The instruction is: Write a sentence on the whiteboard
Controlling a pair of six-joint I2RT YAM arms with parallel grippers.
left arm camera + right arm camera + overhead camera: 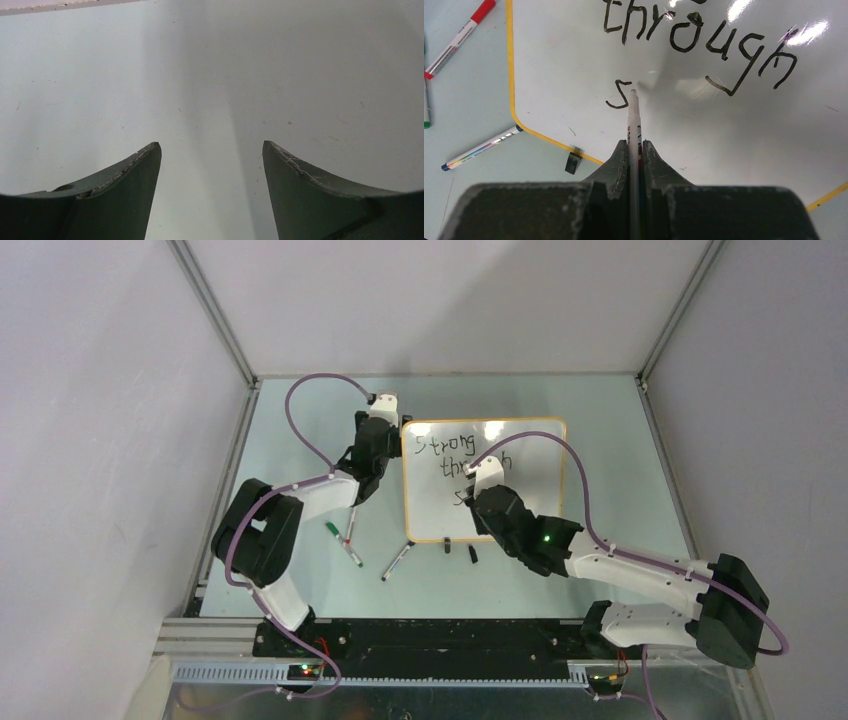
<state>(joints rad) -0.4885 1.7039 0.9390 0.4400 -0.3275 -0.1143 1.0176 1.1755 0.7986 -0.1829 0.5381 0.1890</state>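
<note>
- The left gripper is held with its fingers well apart and nothing between them. Only bare table is seen beneath it in the left wrist view.
- From above, this gripper is placed near the far left corner of the whiteboard. The rim is not touched there.
- Three loose markers are left on the table beside the board's near left corner: a green-capped one, a red-capped one and a blue-ended one.
- The whiteboard is laid flat at the middle of the table, with one black clip at the near edge and a loose black pen cap on the table beside it.
- The sentence is only partly written: "Strong", then "through", then a lone "s" opening the third line.
- The right gripper is clamped shut on a thin marker, gripped on its barrel. The tip is held above the board just right of that "s".
- The board is judged stiff, light and glossy, so it is likely to slide under pen pressure.
- It would best be taken or pinned at the yellow rim on the left side, clear of the lettering. Fresh ink would probably be smeared by any touch on the face.
</note>
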